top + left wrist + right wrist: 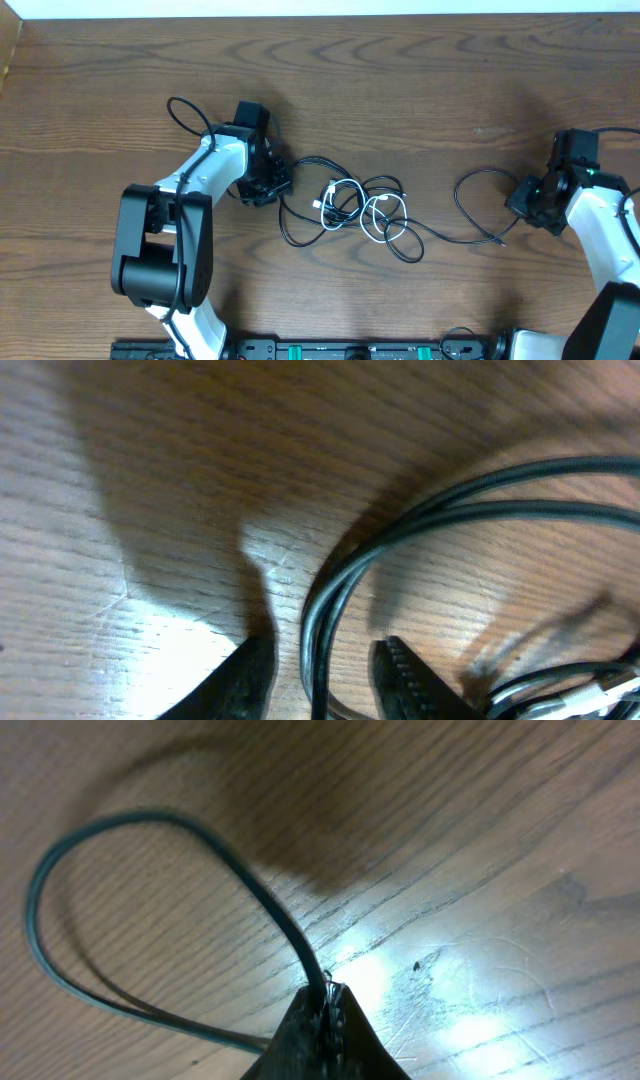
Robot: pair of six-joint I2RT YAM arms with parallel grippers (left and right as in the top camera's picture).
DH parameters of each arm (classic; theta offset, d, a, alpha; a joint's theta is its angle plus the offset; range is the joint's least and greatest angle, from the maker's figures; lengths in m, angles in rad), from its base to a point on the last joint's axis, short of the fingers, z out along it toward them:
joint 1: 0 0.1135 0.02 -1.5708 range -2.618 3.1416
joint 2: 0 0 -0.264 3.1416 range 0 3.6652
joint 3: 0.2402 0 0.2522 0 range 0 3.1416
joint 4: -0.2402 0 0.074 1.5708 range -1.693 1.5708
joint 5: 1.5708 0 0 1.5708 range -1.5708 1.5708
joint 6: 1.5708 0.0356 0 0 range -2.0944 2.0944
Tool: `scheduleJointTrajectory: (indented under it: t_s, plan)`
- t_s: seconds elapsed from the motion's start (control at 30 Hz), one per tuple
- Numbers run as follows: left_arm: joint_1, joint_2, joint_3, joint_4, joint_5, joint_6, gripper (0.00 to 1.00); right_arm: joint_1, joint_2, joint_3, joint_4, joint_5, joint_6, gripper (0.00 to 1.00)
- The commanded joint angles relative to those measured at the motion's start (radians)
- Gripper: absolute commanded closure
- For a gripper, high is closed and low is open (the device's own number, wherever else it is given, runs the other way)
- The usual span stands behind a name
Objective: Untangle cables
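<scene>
Left gripper [264, 187] spread, right gripper [522, 200] clamped; both at black cable [458, 195].
Left arm folded back from near table edge, wrist angled right, low over table [420, 80]; fingers [250, 680] parted, straddling two black strands, no pinch. Tangle mid-table: white cable [382, 215] looped through black coils, one black strand trailing right. Right arm reaching in from right edge, wrist turned left; jaws closed on black cable beside an open loop.
</scene>
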Motion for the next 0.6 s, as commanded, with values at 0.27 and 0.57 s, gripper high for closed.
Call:
scheduleJointTrajectory:
  t_s: [0.27,0.57]
  plan:
    - [0.005,-0.095,0.151,-0.158,-0.092,0.028,0.26,-0.008,0.046,0.006,0.032,0.028,0.013,0.99]
    - [-0.114,-0.195,0.164,-0.194,-0.093,0.029,0.26,-0.008,0.046,0.005,0.032,0.028,0.013,0.99]
